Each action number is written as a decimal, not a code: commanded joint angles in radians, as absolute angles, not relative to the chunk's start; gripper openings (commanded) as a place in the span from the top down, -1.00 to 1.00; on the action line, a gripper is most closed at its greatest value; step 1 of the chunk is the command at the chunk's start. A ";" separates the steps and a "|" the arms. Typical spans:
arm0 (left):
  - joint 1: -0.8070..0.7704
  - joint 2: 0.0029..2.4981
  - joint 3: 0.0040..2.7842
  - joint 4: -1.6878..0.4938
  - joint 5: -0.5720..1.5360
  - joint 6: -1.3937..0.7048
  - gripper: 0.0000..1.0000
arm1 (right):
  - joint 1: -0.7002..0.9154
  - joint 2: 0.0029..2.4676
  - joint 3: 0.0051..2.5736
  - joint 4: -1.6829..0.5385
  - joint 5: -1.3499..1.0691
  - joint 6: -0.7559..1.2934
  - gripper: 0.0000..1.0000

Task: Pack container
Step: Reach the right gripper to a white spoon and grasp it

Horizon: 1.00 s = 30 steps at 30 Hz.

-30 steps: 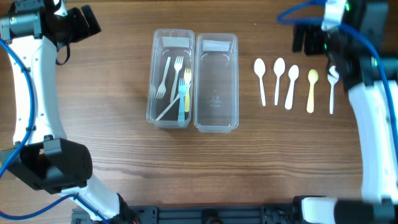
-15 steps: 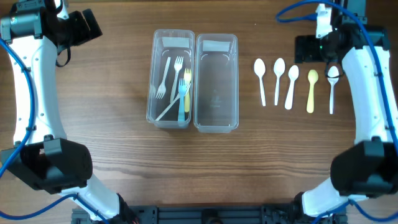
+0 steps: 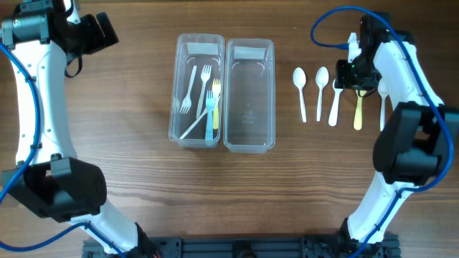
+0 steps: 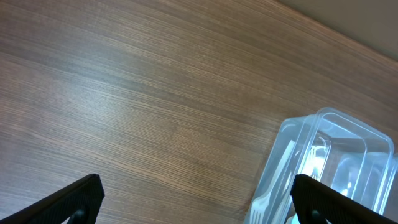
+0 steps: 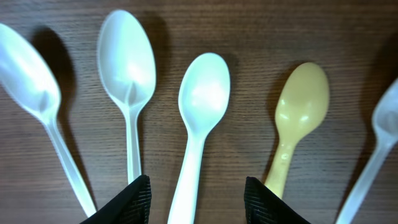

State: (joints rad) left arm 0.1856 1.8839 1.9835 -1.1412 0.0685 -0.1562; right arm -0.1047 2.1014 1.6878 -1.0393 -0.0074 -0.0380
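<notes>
Two clear containers sit side by side mid-table, long sides touching. Left container (image 3: 174, 107) holds forks: white forks (image 3: 190, 89), a yellow fork (image 3: 216, 92), a blue fork (image 3: 210, 122). Right container (image 3: 270, 100) is next to it on the right-edge side.

Five spoons lie in a row toward the table's right edge, bowls pointing to the far edge: leftmost white spoon (image 3: 301, 97), second white spoon (image 3: 320, 89), third white spoon (image 5: 204, 93), yellow spoon (image 5: 301, 99), last white spoon (image 5: 384, 124) partly under the arm.

Right gripper (image 5: 197, 180) is low over the row, fingers (image 5: 127, 199) partway apart and straddling the third white spoon's handle, a gap on each side, no contact visible.

Left gripper (image 4: 194, 183) hangs over the table's far left corner, jaws spread wide, holding nothing, left container's corner in its view.
</notes>
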 commanded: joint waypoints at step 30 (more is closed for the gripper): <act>0.187 1.897 1.995 -1.198 0.069 -0.165 -1.00 | -0.106 2.152 1.422 -0.800 -0.050 0.034 0.91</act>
